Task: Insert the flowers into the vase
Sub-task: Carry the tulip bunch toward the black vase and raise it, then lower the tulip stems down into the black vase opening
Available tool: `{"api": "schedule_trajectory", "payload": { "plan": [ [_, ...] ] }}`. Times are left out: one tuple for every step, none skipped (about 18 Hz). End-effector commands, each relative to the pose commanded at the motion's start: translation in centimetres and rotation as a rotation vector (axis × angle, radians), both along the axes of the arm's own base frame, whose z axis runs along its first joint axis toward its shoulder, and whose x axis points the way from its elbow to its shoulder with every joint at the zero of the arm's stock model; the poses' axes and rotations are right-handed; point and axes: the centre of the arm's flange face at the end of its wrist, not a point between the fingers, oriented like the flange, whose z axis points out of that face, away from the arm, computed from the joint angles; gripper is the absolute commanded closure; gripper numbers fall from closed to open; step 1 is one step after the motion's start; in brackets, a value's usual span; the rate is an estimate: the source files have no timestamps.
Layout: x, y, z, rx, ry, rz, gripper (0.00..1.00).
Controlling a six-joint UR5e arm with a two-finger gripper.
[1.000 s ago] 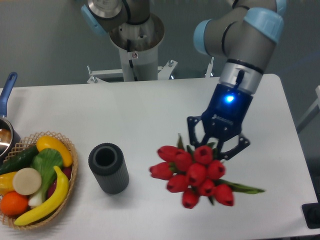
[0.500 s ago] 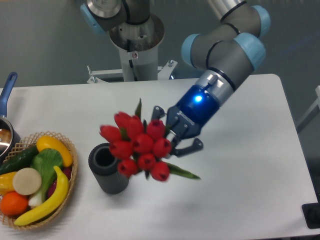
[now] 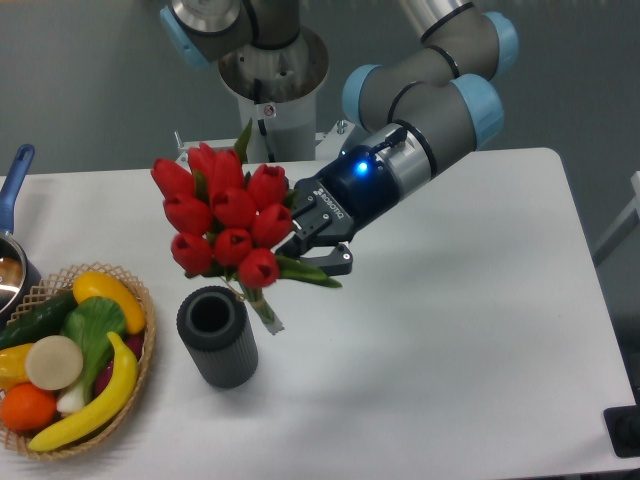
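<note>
The flowers (image 3: 222, 212), a bunch of red tulip buds with green leaves, hang in the air above and slightly right of the vase (image 3: 217, 335). Their green stems (image 3: 262, 305) point down to the right of the vase's rim, outside its mouth. My gripper (image 3: 305, 250) comes in from the right, tilted sideways, and is shut on the bunch just below the buds. The vase is dark grey, ribbed and upright on the white table, with its opening empty.
A wicker basket (image 3: 140, 345) holding a banana, a cucumber and other fruit and vegetables sits at the left front. A metal pot with a blue handle (image 3: 15, 180) is at the left edge. The robot's base (image 3: 270, 90) stands behind the table.
The gripper carried the flowers from the right front of the table leftwards and up. It also tipped the bunch, so the stems now point down beside the vase.
</note>
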Motion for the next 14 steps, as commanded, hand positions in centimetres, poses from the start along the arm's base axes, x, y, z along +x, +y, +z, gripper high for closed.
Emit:
{"api": "schedule_trajectory", "payload": {
  "plan": [
    [0.4, 0.1, -0.5, -0.006, -0.009, -0.005, 0.72],
    [0.6, 0.1, -0.7, -0.007, -0.014, -0.008, 0.72],
    [1.2, 0.5, -1.1, -0.009, -0.022, -0.02, 0.72],
    [1.7, 0.7, -1.3, -0.009, -0.029, -0.03, 0.72],
    [2.0, 0.8, -1.3, -0.005, -0.033, -0.037, 0.72],
    [2.5, 1.0, -1.3, -0.005, -0.037, -0.047, 0.72],
    [3.1, 1.3, -1.4, -0.008, -0.041, -0.056, 0.72],
    [3.5, 1.4, -1.5, -0.009, -0.042, -0.062, 0.72],
    [3.8, 1.4, -1.9, -0.013, -0.048, -0.065, 0.72],
    [3.9, 1.4, -2.3, -0.017, -0.055, -0.065, 0.72],
    [3.9, 1.4, -2.5, -0.02, -0.059, -0.065, 0.72],
    [3.9, 1.3, -2.8, -0.026, -0.065, -0.063, 0.71],
    [4.2, 1.2, -3.2, -0.031, -0.073, -0.064, 0.72],
    [4.3, 1.1, -3.4, -0.033, -0.076, -0.064, 0.72]
  ]
}}
